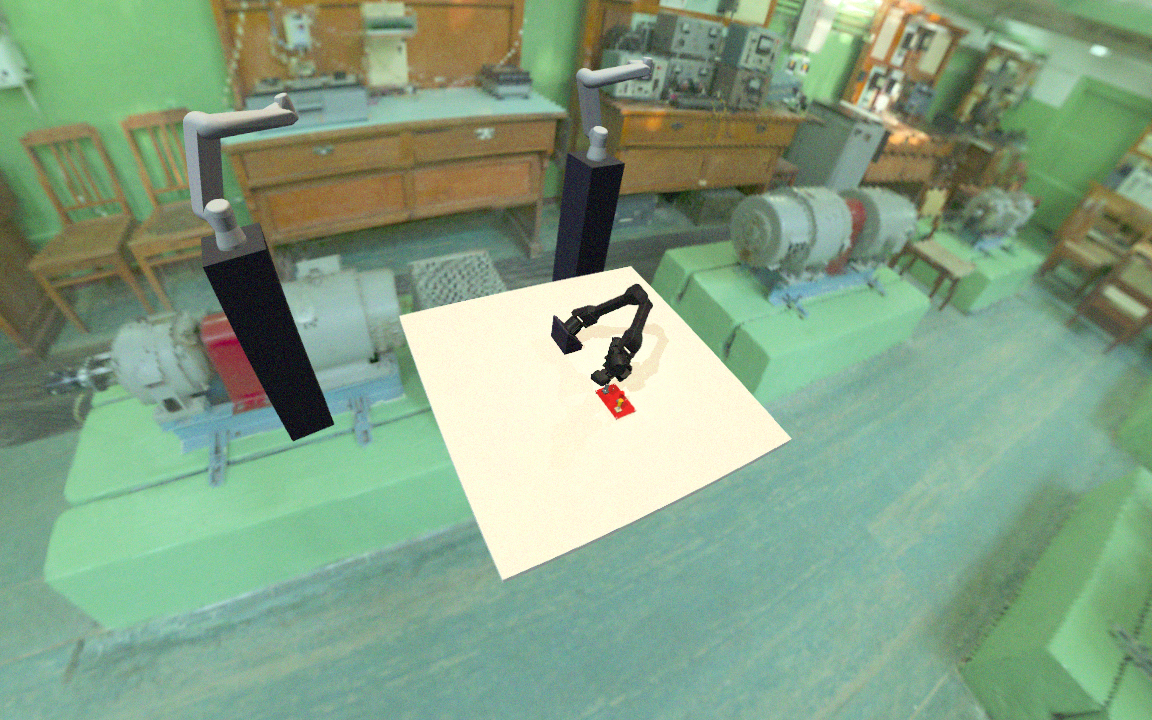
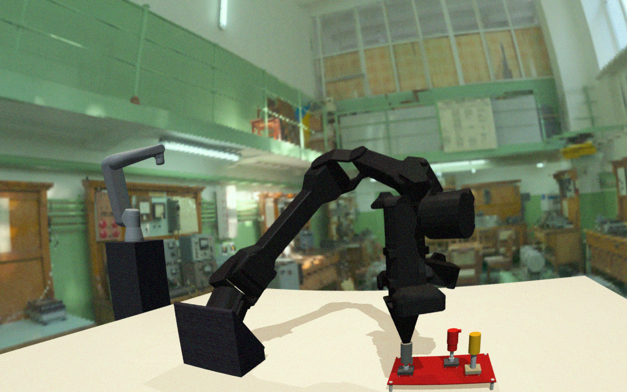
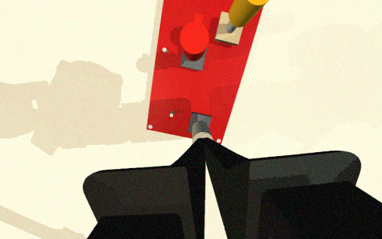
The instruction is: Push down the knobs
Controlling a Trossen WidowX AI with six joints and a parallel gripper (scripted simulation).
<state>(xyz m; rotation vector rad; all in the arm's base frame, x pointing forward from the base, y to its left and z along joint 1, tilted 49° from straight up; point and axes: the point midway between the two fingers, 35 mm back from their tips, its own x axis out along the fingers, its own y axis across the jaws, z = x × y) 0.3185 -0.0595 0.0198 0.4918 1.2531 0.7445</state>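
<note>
—Top view first: where's the board?
—The red circuit board (image 1: 613, 405) (image 2: 437, 374) (image 3: 207, 79) is on the pale table (image 1: 508, 483) (image 2: 549, 312) (image 3: 62, 186), just near of the gripper (image 1: 603, 383) (image 2: 406, 342) (image 3: 203, 143).
—And the exterior view?
—The fingertips are together, nothing between them, at the top of the upright gray knob (image 2: 406, 354) (image 3: 200, 129), left on the board. The red knob (image 2: 452, 338) (image 3: 194, 38) and yellow knob (image 2: 474, 343) (image 3: 245, 14) stand right, above their potentiometers.
—Wrist view?
—Closed tips meet the gray knob's top; I can't tell how firmly they press.

You can read no text, label, brand, number or sign here; the posters and dials are too blurred.
</note>
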